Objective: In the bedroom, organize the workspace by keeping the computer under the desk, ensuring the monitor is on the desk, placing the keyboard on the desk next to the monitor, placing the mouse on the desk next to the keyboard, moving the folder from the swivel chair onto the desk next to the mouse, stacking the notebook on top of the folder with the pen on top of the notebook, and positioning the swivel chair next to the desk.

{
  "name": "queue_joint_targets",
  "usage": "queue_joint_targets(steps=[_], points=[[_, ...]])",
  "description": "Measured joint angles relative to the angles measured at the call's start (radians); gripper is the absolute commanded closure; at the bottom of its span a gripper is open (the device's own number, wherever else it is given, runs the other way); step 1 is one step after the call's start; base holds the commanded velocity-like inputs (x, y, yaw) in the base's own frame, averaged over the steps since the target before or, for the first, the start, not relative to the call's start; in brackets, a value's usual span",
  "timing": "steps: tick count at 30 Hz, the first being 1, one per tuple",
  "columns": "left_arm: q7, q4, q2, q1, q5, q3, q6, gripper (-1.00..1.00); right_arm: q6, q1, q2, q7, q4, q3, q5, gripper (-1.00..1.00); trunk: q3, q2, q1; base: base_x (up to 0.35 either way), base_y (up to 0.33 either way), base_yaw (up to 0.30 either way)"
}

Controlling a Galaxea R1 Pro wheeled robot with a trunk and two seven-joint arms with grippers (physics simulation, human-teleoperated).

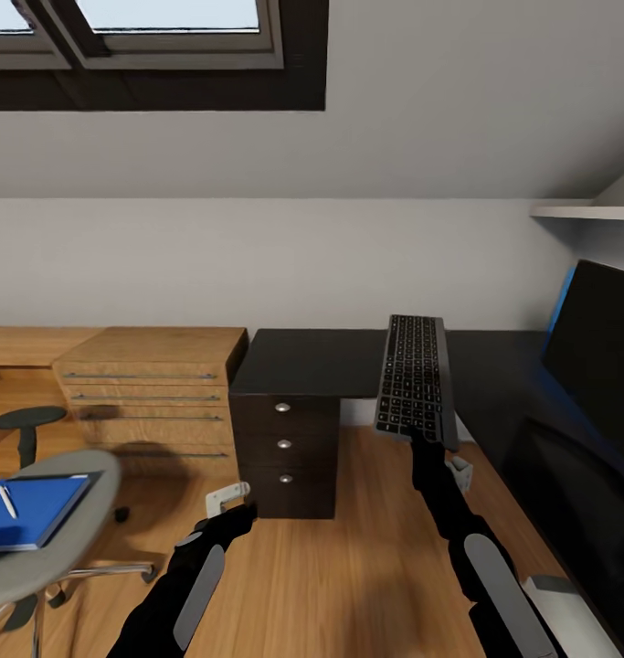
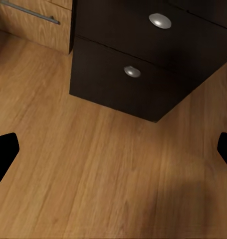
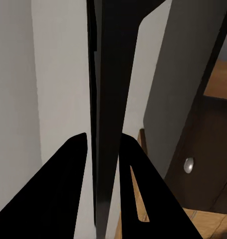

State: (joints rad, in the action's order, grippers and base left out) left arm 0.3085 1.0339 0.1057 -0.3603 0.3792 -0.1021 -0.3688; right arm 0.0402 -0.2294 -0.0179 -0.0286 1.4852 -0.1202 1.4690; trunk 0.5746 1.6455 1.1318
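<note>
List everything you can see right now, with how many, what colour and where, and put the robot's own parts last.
keyboard: 1, black keys in grey frame, held up over the desk's near edge
desk: 1, black top with a three-drawer unit, centre
monitor: 1, black, on the desk at right
folder: 1, bright blue, on the chair seat
pen: 1, white, lying on the folder
swivel chair: 1, grey seat, lower left
wooden drawer chest: 1, light wood, left of the desk
skylight: dark-framed, top left
left end effector: 1, open, empty, above the floor by the drawer unit
right end effector: 1, shut on the keyboard's near end
</note>
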Motion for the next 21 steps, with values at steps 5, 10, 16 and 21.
queue_joint_targets(steps=[5, 10, 16, 21], points=[[0.000, 0.000, -0.001, 0.000, 0.000, 0.000, -0.001, -1.00, 0.000, 0.000, 0.002, 0.001, -0.003, 0.000, 0.001, 1.00, 0.000, 0.000, 0.000, 0.284, 0.000, 0.000], [0.000, 0.000, -0.001, 0.000, 0.000, 0.000, 0.000, -1.00, 0.001, 0.000, 0.001, 0.001, -0.005, 0.000, -0.001, 1.00, 0.000, 0.000, 0.000, 0.086, 0.000, 0.000], [0.000, 0.000, 0.000, 0.000, 0.000, 0.000, 0.000, -1.00, -0.020, 0.000, -0.009, -0.001, -0.006, 0.004, 0.001, 1.00, 0.000, 0.000, 0.001, 0.009, 0.000, 0.000], [0.000, 0.000, 0.000, 0.000, -0.001, -0.001, -0.001, -1.00, -0.151, -0.002, -0.022, -0.002, -0.021, 0.040, 0.002, 1.00, 0.000, 0.000, 0.001, 0.001, 0.000, 0.000]])
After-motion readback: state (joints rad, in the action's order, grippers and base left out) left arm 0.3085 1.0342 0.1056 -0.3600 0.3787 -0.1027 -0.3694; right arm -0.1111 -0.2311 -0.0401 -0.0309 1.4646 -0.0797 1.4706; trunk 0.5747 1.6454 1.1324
